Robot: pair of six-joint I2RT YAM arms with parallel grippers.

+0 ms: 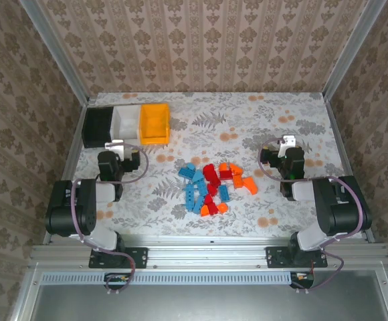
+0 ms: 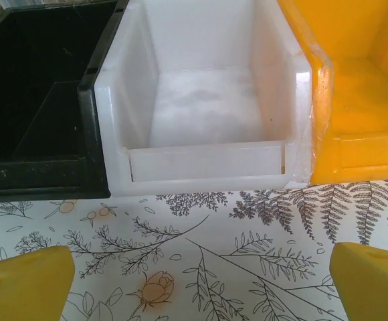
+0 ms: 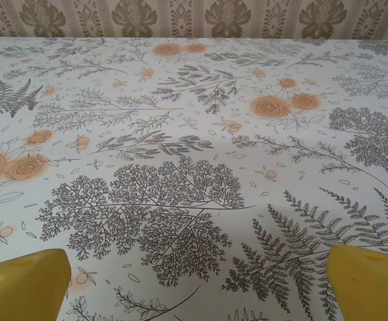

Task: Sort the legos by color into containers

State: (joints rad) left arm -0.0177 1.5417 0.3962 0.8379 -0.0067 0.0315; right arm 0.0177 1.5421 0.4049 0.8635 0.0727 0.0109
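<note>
Bins stand joined in a row at the far left of the table (image 1: pixel 261 114): black bin (image 1: pixel 98 127), white bin (image 1: pixel 126 122), yellow bin (image 1: pixel 155 122). The left wrist view shows smooth, hard plastic with thick rims and a low front lip. The white one is faintly translucent and bare inside, and what shows of the other two floors is bare too. The left end effector (image 2: pixel 195 287) hangs just near of the white bin, facing it. Its yellow fingers (image 2: pixel 23 284) are spread wide with nothing between them.

The legos (image 1: pixel 214 187) lie in a loose heap at mid-table, well apart from the bins. Light blue is mostly on the left, red in the middle and orange toward the right, with several touching. They are small, glossy, blocky bricks, and their studs are too small to make out.

The right end effector (image 3: pixel 194 287) hovers over bare table right of the heap, fingers spread and empty. The table has a print of grey ferns and orange flowers.

Nothing looks sorted, so the first pick seems to be the step in hand. An arm would need to turn toward the heap, single out an edge brick and close on its flat sides without nudging its neighbours. Nothing visible fixes which colour goes in which bin.
</note>
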